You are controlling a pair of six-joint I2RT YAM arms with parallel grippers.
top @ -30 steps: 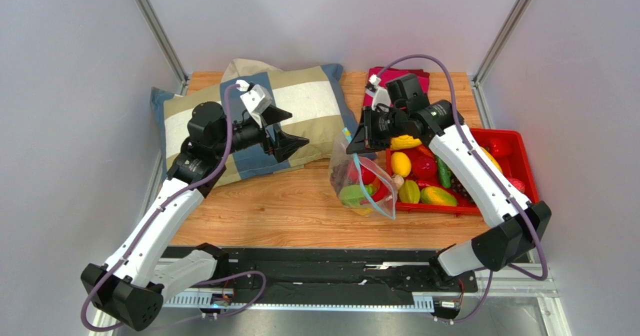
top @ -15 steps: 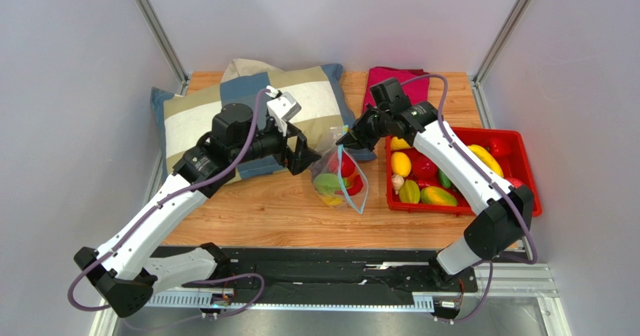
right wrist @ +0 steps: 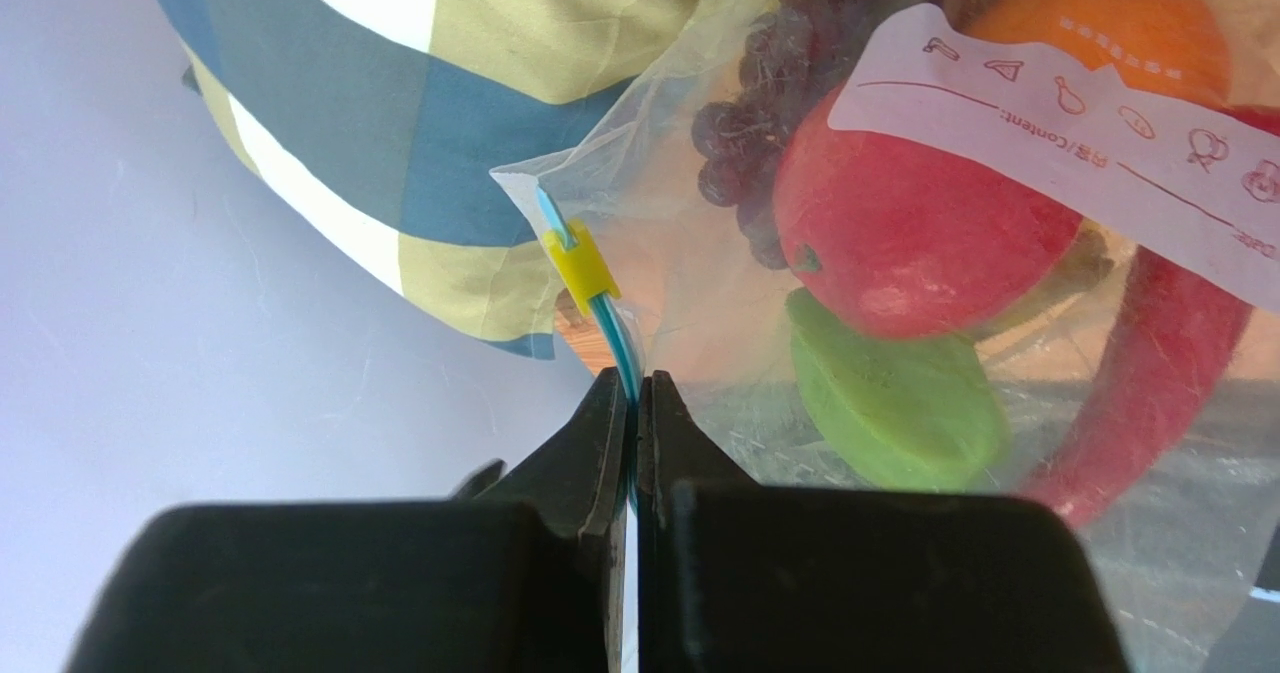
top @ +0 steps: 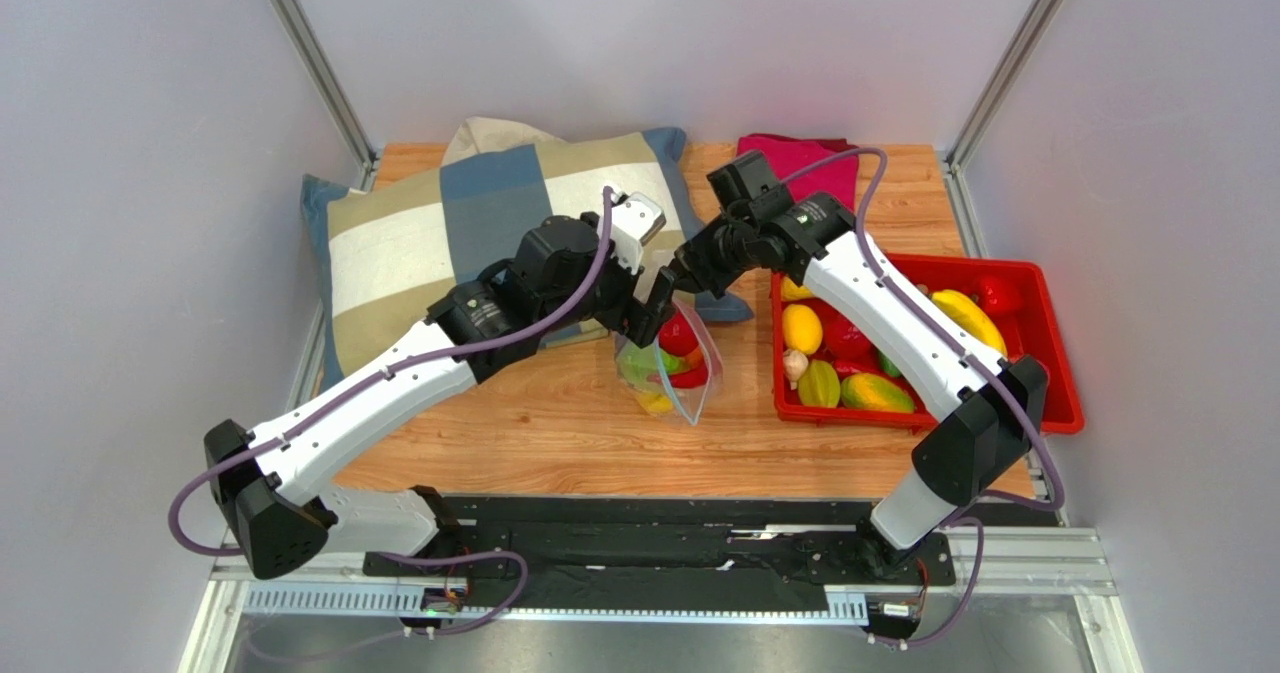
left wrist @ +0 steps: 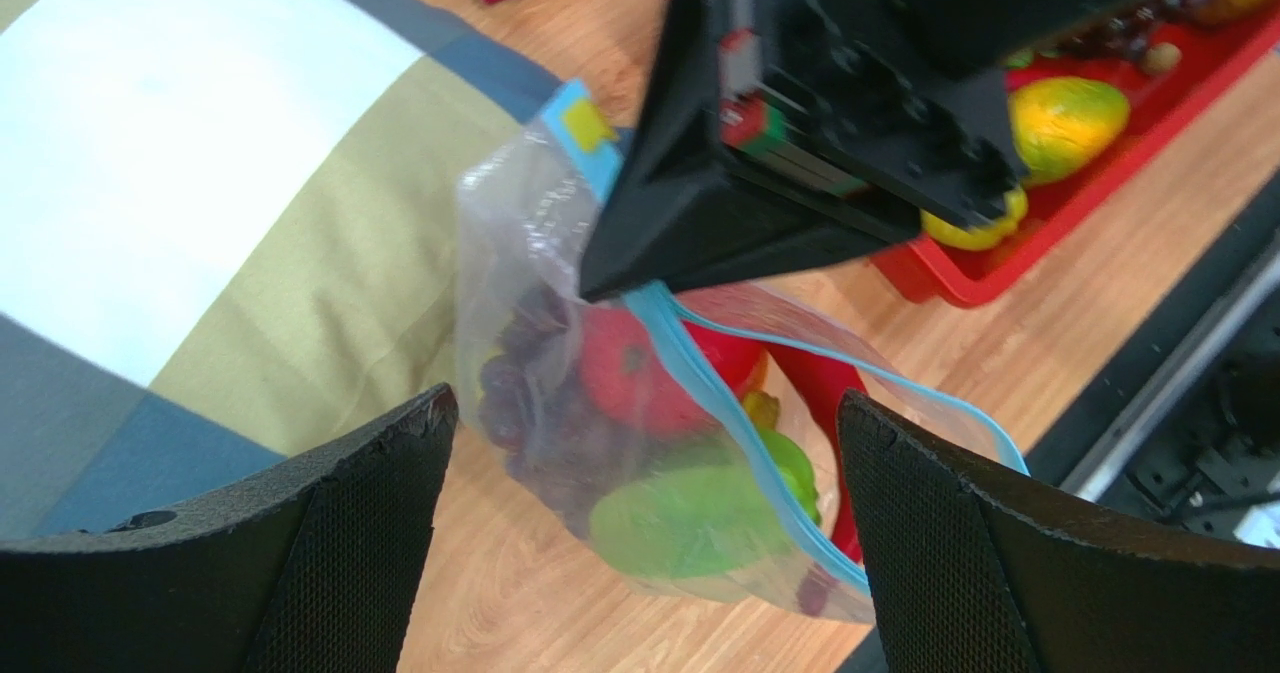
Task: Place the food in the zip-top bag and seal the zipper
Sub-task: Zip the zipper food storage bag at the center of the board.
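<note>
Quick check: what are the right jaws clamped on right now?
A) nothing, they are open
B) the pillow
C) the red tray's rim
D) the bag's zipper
D: in the right wrist view the jaws are shut on the teal zipper, just past its yellow slider.

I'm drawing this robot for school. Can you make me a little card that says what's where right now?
bag: clear, between the two claws, next to the pillow
inside bag: apple, grapes, green mango, orange piece
zipper: blue, not sealed, mouth gaping
right claw: shut on the zipper's end
left claw: open, facing the bag
tray: red, more food in it
</note>
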